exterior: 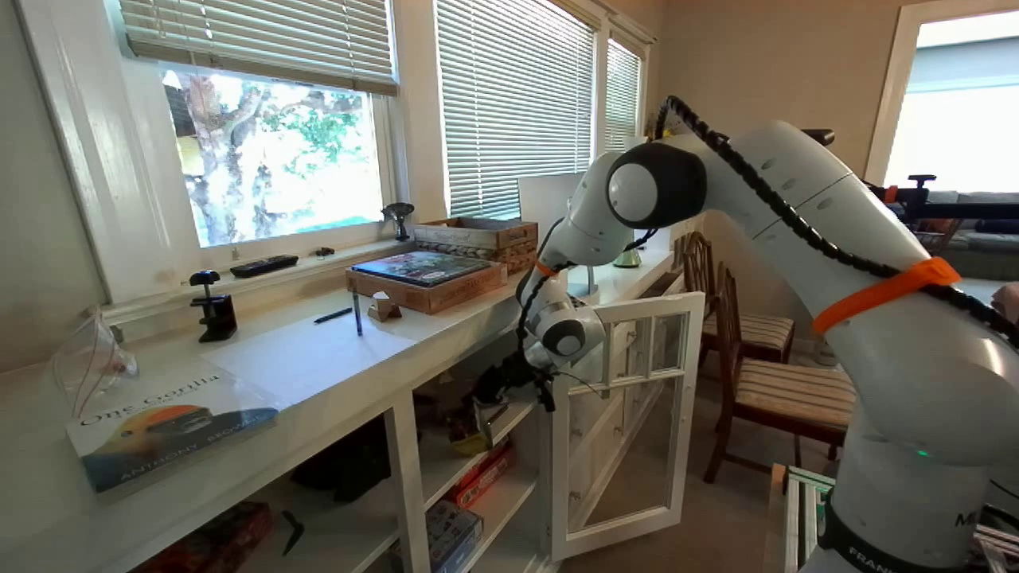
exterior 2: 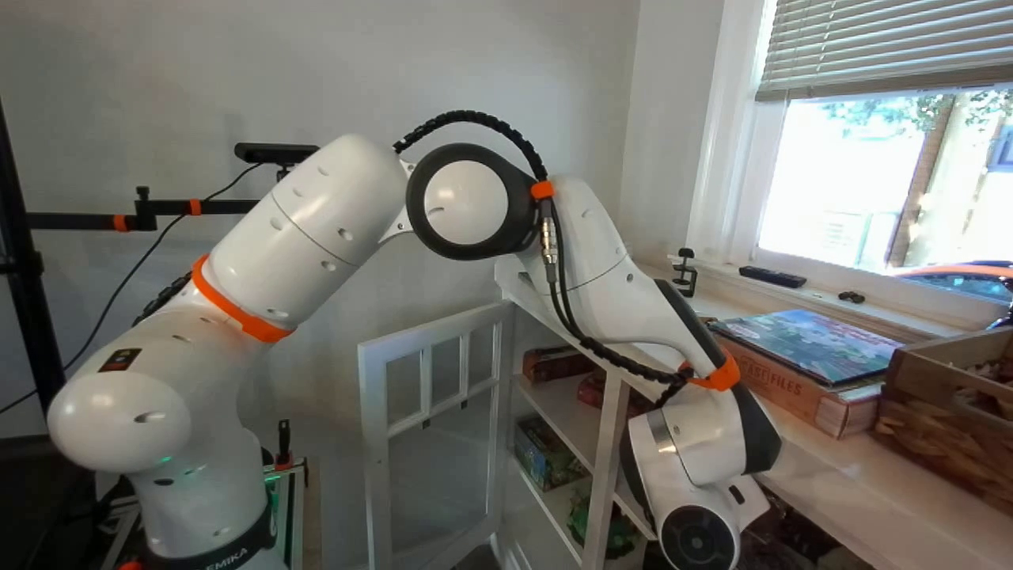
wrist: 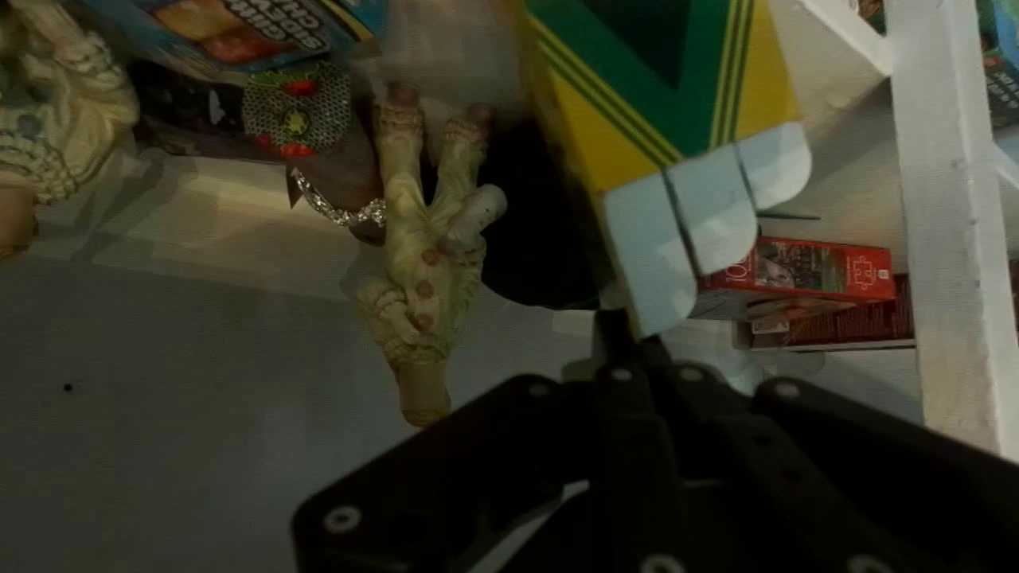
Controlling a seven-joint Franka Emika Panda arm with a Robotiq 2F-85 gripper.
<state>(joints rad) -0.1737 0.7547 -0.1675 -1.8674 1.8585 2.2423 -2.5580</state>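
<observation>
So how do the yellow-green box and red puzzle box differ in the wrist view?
End: the yellow-green box has pale flaps splayed open; the red puzzle box shows none open.
Print: stripes on the yellow-green box; a picture on the red puzzle box.
Contact: the gripper appears to pinch the yellow-green box, not the red puzzle box.
Shared: both are printed boxes.

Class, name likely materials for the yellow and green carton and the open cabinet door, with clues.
Yellow and green carton: likely cardboard, judging by its thin, pale open flaps; smooth printed finish. Cabinet door: probably wood, from its framed build, painted white; its see-through panes could be glass or plastic.
</observation>
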